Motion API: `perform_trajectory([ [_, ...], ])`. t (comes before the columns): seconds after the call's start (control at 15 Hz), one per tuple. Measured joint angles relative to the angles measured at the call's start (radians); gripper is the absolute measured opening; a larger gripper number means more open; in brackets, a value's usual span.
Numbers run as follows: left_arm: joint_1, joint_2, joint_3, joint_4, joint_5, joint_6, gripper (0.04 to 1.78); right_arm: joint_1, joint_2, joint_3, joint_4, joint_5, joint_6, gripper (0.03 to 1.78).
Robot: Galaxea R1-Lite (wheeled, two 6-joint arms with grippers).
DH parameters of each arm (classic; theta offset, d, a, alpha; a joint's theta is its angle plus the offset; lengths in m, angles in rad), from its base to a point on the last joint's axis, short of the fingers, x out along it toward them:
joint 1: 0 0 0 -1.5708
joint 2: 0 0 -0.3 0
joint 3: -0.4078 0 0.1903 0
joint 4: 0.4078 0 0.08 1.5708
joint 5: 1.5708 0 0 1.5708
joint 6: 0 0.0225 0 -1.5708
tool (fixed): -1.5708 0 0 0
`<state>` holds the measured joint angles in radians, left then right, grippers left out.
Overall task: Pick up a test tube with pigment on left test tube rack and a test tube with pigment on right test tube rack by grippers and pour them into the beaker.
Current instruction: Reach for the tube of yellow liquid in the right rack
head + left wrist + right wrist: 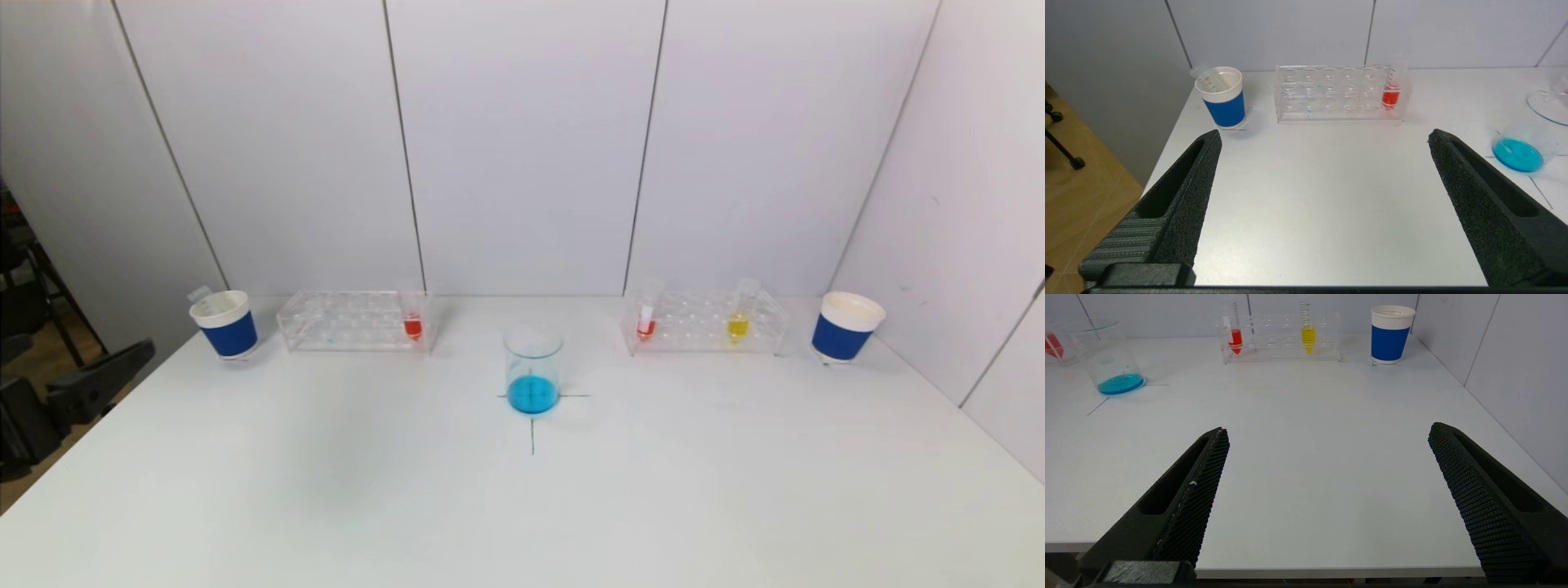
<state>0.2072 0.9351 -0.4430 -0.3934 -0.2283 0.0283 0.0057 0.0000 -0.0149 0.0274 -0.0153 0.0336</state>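
Observation:
The beaker (532, 367) stands at the table's centre with blue liquid in it; it also shows as the beaker (1519, 153) and the beaker (1115, 365). The left rack (355, 321) holds one tube of red pigment (412, 314), seen too as the red tube (1390, 93). The right rack (704, 322) holds a red tube (647, 318) and a yellow tube (739, 314), also the red tube (1235, 337) and the yellow tube (1307, 332). My left gripper (1325, 136) and right gripper (1327, 433) hover open and empty near the table's front edge, the right one outside the head view.
A blue-and-white cup (225, 324) with an empty tube leaning in it stands left of the left rack. Another blue-and-white cup (846, 327) stands right of the right rack. White wall panels close the back and right side. A black cross marks the table under the beaker.

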Motion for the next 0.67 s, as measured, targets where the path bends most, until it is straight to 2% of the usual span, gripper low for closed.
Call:
perform_trajectory([
  [0.4,-0.013,-0.313,0.029,0.289,-0.082,-0.008,1.76,0.000,0.000,0.000,0.000,0.000,0.000,1.77],
  [0.67,-0.013,-0.443,0.025,0.348,-0.063,-0.028,1.76,0.000,0.000,0.000,0.000,0.000,0.000,1.77],
])
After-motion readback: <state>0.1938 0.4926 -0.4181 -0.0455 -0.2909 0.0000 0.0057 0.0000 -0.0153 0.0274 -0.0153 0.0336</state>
